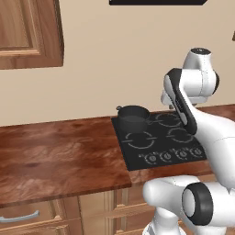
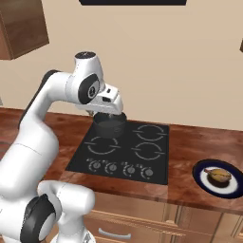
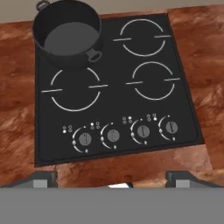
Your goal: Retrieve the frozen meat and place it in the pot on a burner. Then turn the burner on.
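Wooden countertop (image 1: 59, 156), reddish-brown, running along a beige wall, with brown drawer fronts below it and an upper cabinet (image 1: 27, 32) at far left.

Cooktop (image 3: 116, 94): black glass, set flush into the counter. Four ring burners; four round knobs (image 3: 127, 134) in a row along its near edge.

Pot (image 3: 68, 33): squat, dark grey, two small side handles. Stands on the far-left burner, with nothing inside. In the right base view the robot's wrist covers its upper part; in the hand view its far rim is cut off by the frame edge.

Plate (image 2: 219, 179): dark blue rim, white centre, on the counter well to the right of the cooktop, near the counter's front edge. Its right side is cut off by the frame.

Frozen meat (image 2: 219, 176): small orange-brown lump lying on the plate, well apart from the pot. Too small to make out further detail.

Gripper (image 3: 111, 179): hangs above the near edge of the cooktop, pointing down at it. Two dark fingertips (image 3: 39, 179) stand wide apart at the bottom of the hand view, nothing between them. In the left base view the forearm hides the hand and part of the right-hand burners.

Dark range hood (image 2: 133, 2): cut off at the top of the frame.
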Motion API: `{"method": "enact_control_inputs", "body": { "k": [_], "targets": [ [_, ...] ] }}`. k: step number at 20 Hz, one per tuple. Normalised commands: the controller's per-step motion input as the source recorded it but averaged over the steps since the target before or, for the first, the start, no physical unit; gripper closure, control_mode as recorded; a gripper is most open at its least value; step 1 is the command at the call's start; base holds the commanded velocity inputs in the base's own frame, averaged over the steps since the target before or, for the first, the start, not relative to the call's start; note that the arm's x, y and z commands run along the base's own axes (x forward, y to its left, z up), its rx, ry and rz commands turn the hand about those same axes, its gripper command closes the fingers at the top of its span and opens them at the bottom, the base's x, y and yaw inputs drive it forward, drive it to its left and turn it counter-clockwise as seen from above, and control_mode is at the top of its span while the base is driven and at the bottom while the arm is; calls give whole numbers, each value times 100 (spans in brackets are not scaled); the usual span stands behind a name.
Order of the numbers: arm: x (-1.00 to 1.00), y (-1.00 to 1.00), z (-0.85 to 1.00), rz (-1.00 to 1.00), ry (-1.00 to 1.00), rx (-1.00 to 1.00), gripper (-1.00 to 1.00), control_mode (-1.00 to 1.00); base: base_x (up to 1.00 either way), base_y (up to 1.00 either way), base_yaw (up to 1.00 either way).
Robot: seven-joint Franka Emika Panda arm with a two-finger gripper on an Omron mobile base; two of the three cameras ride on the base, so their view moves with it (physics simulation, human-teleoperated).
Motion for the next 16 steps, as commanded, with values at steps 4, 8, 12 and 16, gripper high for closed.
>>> {"method": "enact_control_inputs", "body": {
  "k": [4,8,12,16],
  "targets": [
    [-16,-100,0,-28,7,0,-100,-100,0,0,0],
    [-11,-100,-1,-32,0,0,-100,-100,0,0,0],
    [1,-100,-18,-26,2,0,-100,-100,0,0,0],
    [31,-100,-10,4,0,3,-100,-100,0,0,0]
  ]
}}
